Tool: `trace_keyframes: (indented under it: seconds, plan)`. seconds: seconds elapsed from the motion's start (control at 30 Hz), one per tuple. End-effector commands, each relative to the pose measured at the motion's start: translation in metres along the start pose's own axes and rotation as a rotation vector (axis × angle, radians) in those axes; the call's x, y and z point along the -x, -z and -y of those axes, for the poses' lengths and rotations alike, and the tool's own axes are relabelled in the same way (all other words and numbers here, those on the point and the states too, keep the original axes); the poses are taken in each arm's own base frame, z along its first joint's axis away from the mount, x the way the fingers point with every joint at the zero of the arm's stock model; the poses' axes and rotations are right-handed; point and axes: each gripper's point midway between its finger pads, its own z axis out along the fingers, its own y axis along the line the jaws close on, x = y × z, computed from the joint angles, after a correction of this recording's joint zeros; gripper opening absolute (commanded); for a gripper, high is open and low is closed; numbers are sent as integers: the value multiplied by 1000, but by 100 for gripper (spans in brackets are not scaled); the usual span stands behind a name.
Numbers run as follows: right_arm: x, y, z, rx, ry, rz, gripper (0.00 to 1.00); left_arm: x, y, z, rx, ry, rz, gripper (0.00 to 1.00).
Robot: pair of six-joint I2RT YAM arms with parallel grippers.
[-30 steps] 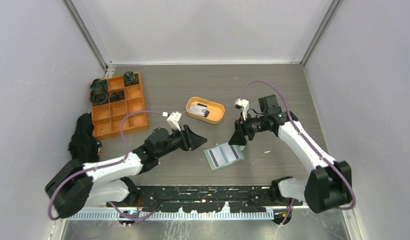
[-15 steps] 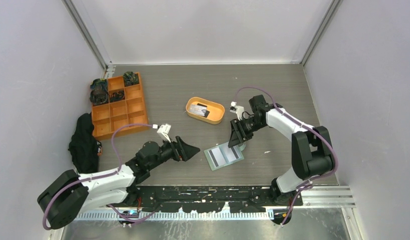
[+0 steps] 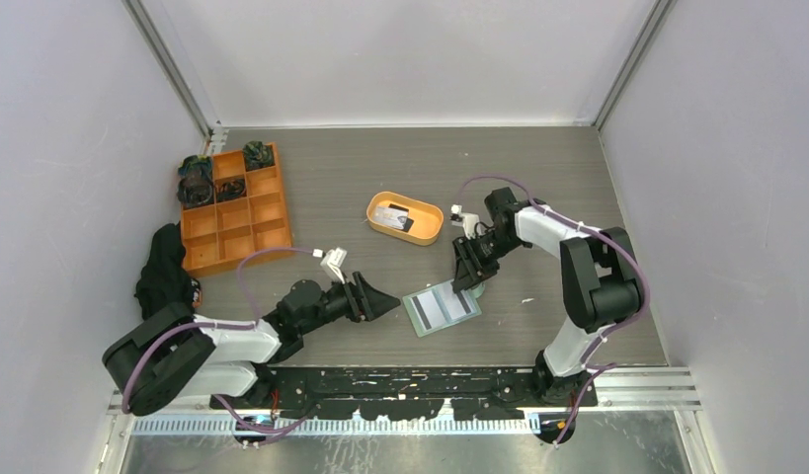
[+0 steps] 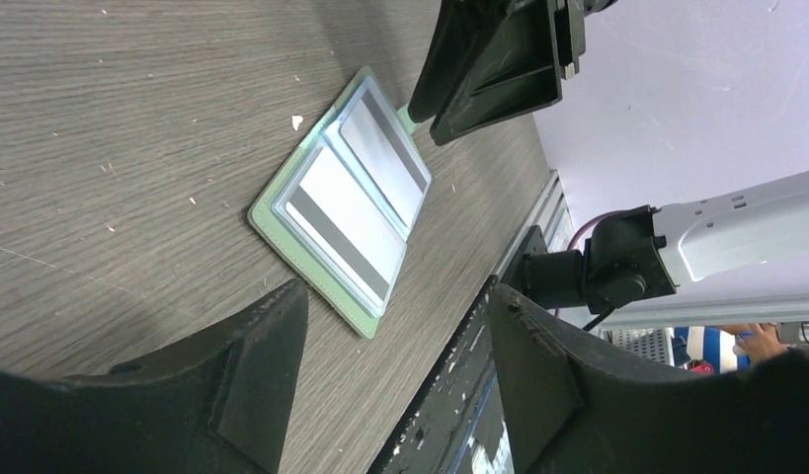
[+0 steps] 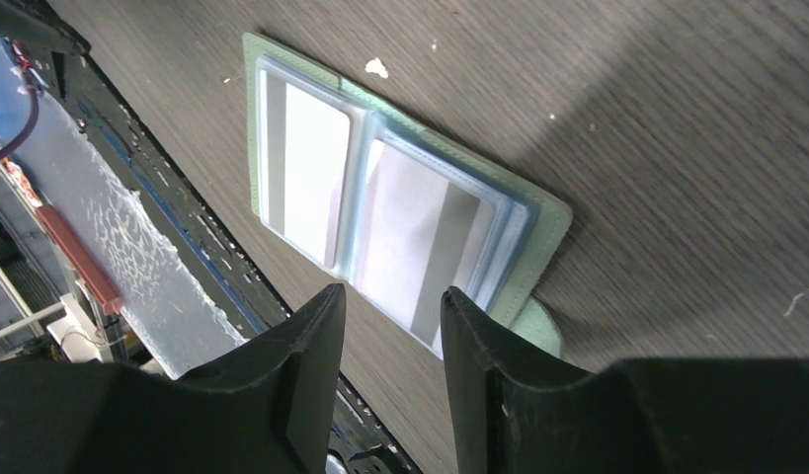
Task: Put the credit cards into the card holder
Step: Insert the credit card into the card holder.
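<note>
Left tool (image 3: 388, 299) has been drawn back, jaws spread wide; right tool (image 3: 469, 283) has been lowered, narrowly parted, empty.
Card holder (image 3: 441, 307) is laid open on the desk (image 3: 538, 178) between them, long axis slanted away rightward.

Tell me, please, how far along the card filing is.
Done: the card holder lies open with two striped cards sleeved inside. In hand: nothing; the left gripper and right gripper are both open and empty near it. Left: at least two loose cards lie in the orange tray.
</note>
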Motion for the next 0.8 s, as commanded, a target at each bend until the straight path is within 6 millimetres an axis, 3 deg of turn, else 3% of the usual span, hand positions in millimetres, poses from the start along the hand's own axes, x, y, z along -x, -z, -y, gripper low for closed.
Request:
trace_keyframes:
  seconds: [0.0, 0.23, 0.77]
  plan:
    - [8, 2, 3, -30, 3, -12, 46, 6, -6, 25, -116, -5, 22, 66]
    - [5, -3, 6, -32, -8, -49, 46, -2, -16, 30, -186, 38, -2, 60]
    - [1, -8, 16, -57, -46, -88, 48, -39, -48, 8, -116, 112, -82, 42]
